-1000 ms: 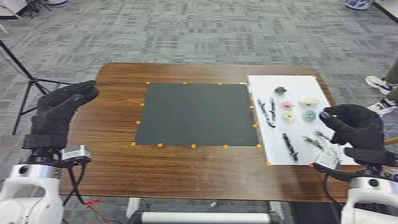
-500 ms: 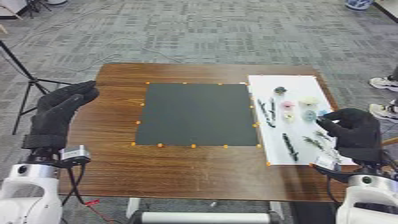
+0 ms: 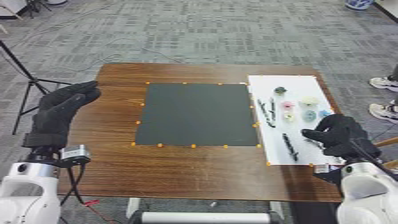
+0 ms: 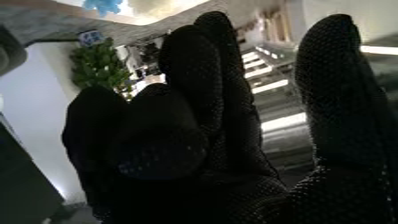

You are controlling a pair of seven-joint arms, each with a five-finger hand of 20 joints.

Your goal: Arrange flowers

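**Arrangement not begun: flowers and stems wait beside and beyond your right hand**

By the look of it, you are at the very start. Every blossom and stem you can make out lies on the white sheet [image 3: 265, 84], which seems to be the supply side of the bench [image 3: 178, 175]. All the placing is left to do, presumably onto the black mat [image 3: 195, 115], well off to the left of your right hand [image 3: 339, 136].

That hand hangs over the sheet's near part, fingers loosely bent and holding nothing, with the thumb apart. Just beyond its fingers is the blue flower [image 3: 325, 113] (the same blue seems to peek in at the edge of the wrist view), with the grey-teal flower [image 3: 309, 116] beside it. Farther beyond the hand you have the cream flower [image 3: 308, 101], then, more to its left, the pink flower [image 3: 287, 105], the pale yellow flower [image 3: 289, 116] and the dark flower [image 3: 280, 90]. One dark stem [image 3: 290, 146] lies near the hand, on its left; two longer stems [image 3: 271, 111] lie farther off, beyond and to the left. Your left hand [image 3: 64, 106] is well apart from them all, released, its fingers extended.
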